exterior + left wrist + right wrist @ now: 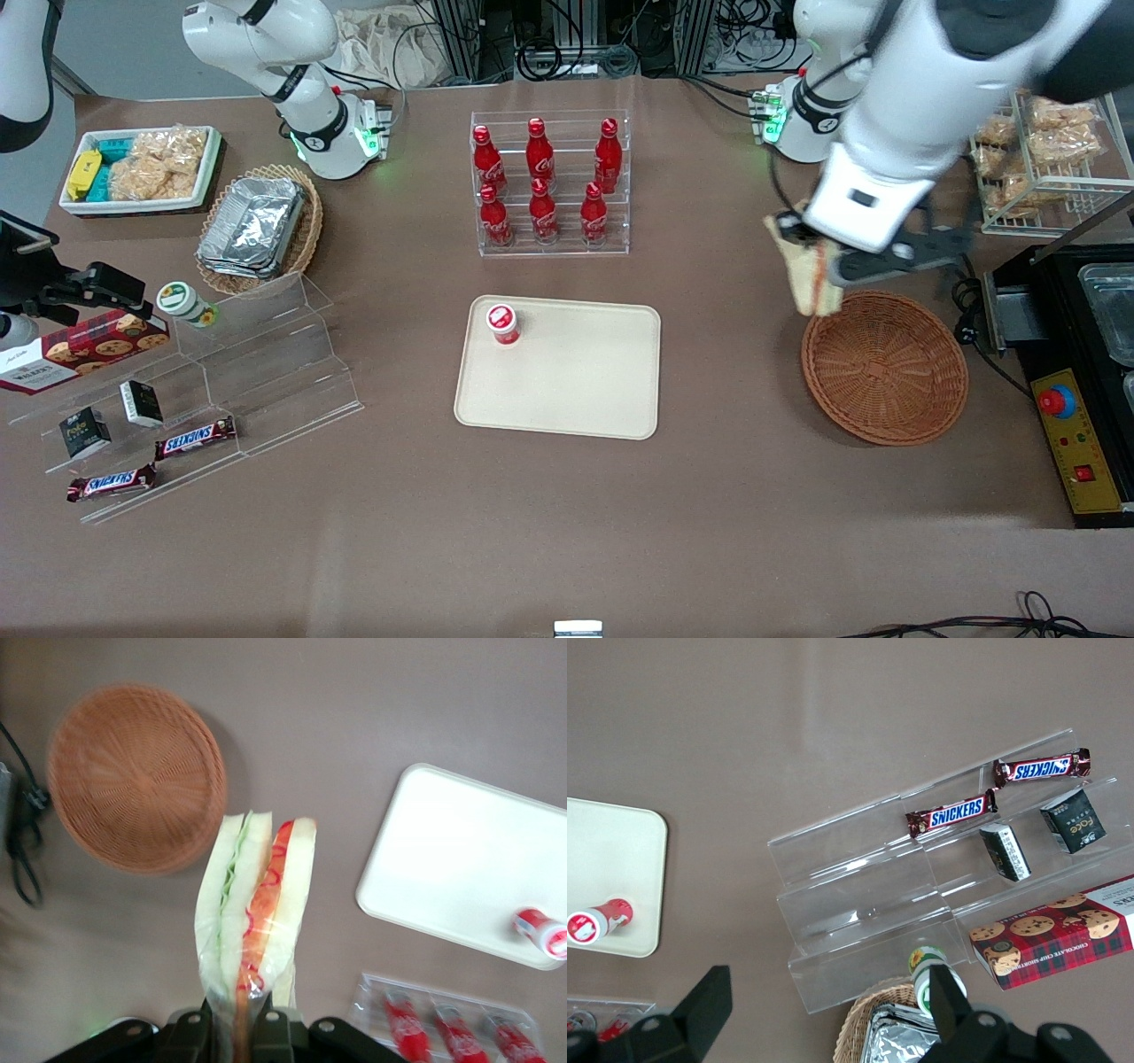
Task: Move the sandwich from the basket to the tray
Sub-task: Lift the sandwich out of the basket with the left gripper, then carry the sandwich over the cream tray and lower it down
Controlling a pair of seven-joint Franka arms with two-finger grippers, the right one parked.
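Note:
The sandwich (813,276) (255,904), a wrapped wedge of pale bread with green and red-orange filling, hangs in the air above the table. My gripper (819,252) (237,1028) is shut on its narrow end, the two black fingers (273,1032) pressing it from both sides. It hangs high above the rim of the reddish-brown woven basket (884,367) (135,775), on the side toward the tray. Nothing lies in the basket. The cream tray (576,390) (461,859) lies flat at the table's middle and carries a small red-capped cup (502,323) (540,930) near one corner.
A clear rack of red cola bottles (549,182) stands farther from the front camera than the tray. A black machine with a red button (1076,372) sits beside the basket at the working arm's end. A clear stepped shelf with snacks (204,390) stands toward the parked arm's end.

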